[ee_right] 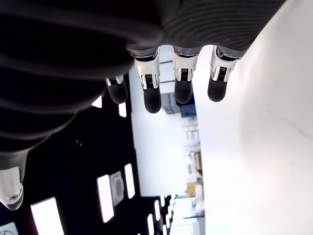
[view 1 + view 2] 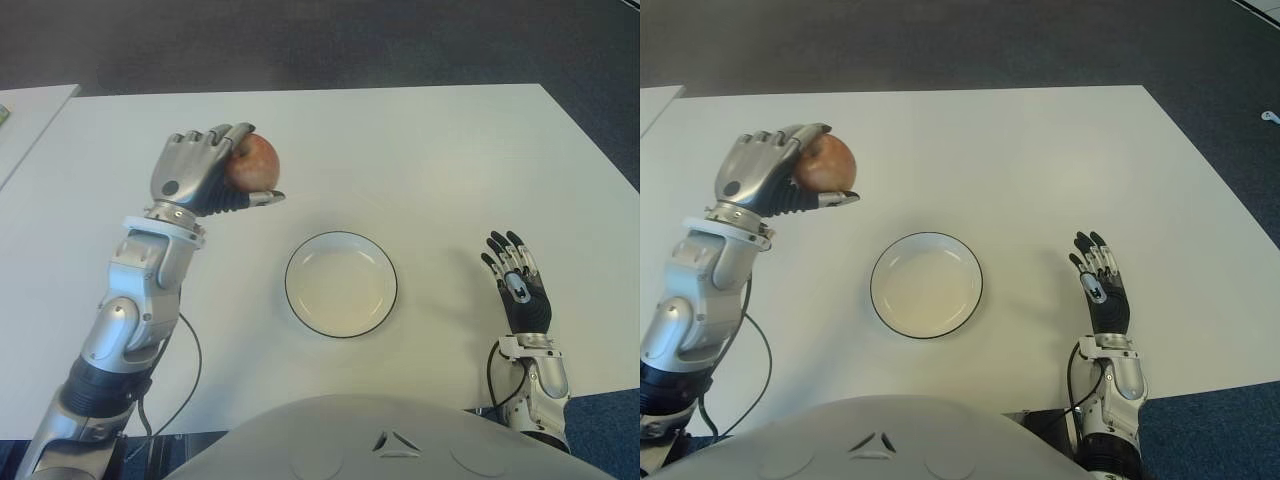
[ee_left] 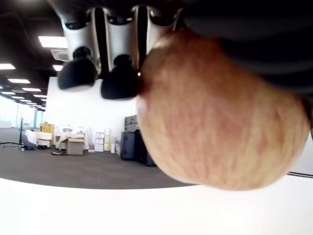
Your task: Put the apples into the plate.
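Plate (image 2: 341, 284) near the table's (image 2: 430, 150) middle awaits the apple (image 2: 252, 162) gripped by the left hand (image 2: 200, 170), best lowered gently over its centre; right hand (image 2: 520, 290) spread, empty.

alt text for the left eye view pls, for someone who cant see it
The robot's left hand grips a red apple above a white table, up and to the left of an empty white plate with a dark rim. The right hand shows open at the plate's right.
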`<state>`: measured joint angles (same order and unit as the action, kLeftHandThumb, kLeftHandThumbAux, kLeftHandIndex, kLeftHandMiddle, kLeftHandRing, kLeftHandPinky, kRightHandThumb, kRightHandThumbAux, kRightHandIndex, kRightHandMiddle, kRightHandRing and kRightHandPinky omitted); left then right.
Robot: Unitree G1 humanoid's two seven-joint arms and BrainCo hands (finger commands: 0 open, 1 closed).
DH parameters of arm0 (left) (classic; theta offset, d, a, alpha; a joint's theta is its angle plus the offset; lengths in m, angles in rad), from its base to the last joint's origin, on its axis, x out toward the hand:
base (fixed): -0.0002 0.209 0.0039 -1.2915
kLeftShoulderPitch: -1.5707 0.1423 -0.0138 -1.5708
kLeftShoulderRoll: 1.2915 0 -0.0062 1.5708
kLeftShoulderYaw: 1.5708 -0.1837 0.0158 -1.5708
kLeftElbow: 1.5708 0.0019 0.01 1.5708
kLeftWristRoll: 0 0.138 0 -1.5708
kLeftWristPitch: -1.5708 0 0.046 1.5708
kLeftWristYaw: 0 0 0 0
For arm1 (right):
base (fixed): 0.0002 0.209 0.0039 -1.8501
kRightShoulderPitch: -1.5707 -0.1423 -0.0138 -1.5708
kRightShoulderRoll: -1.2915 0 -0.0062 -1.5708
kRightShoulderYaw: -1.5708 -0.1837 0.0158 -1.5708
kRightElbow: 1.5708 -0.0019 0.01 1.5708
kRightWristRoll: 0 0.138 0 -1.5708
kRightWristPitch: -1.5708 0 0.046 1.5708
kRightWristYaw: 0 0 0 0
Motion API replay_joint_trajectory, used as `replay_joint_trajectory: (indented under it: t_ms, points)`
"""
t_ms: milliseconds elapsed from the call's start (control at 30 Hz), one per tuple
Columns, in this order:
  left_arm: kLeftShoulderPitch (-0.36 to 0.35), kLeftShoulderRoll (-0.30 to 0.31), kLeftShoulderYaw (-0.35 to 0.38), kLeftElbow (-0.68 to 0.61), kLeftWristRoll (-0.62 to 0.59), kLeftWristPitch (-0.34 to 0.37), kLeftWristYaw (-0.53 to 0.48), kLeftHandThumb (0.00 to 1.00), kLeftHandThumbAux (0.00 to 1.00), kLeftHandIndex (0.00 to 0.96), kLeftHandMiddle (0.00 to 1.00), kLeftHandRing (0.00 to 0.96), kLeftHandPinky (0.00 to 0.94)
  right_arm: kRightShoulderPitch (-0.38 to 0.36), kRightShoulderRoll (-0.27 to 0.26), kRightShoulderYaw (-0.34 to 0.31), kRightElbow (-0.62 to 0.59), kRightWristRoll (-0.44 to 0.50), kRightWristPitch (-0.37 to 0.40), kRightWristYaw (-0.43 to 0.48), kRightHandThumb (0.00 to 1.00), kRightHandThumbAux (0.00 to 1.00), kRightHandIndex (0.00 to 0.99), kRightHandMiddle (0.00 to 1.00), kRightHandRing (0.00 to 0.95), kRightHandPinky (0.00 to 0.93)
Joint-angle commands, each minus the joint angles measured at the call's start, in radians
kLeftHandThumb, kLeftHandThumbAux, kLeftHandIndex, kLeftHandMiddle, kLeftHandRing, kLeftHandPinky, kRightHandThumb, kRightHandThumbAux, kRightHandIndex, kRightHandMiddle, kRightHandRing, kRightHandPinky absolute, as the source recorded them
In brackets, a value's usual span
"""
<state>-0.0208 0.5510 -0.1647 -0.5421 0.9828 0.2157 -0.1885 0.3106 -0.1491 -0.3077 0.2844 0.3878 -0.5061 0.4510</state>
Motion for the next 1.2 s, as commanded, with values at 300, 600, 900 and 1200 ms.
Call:
replay_joint_trajectory:
  t_ms: [300, 600, 900, 1200]
  points:
    - [-0.019, -0.142, -0.189, 0.007, 0.137, -0.059, -0.033, 0.744, 0.695, 0.444, 0.838, 0.830, 0.782, 0.062, 0.031, 0.034, 0.062, -0.014, 0.057, 0.001, 0.110, 0.488, 0.008, 0.119, 0.049, 0.000]
    - [-0.015, -0.273, -0.292, 0.009, 0.212, -0.065, -0.051, 0.745, 0.695, 0.444, 0.844, 0.823, 0.795, 0.072, 0.031, 0.041, 0.053, -0.020, 0.064, -0.003, 0.110, 0.472, 0.010, 0.107, 0.042, 0.000]
    - [-0.050, -0.260, -0.312, 0.033, 0.207, -0.144, -0.092, 0.747, 0.693, 0.444, 0.850, 0.846, 0.826, 0.082, 0.034, 0.045, 0.043, -0.011, 0.060, 0.003, 0.117, 0.475, 0.009, 0.109, 0.045, 0.000]
    - [-0.083, -0.321, -0.348, 0.017, 0.217, -0.123, -0.243, 0.750, 0.692, 0.445, 0.817, 0.807, 0.779, 0.108, 0.044, 0.056, 0.004, -0.017, 0.061, -0.008, 0.134, 0.481, 0.018, 0.108, 0.043, 0.000]
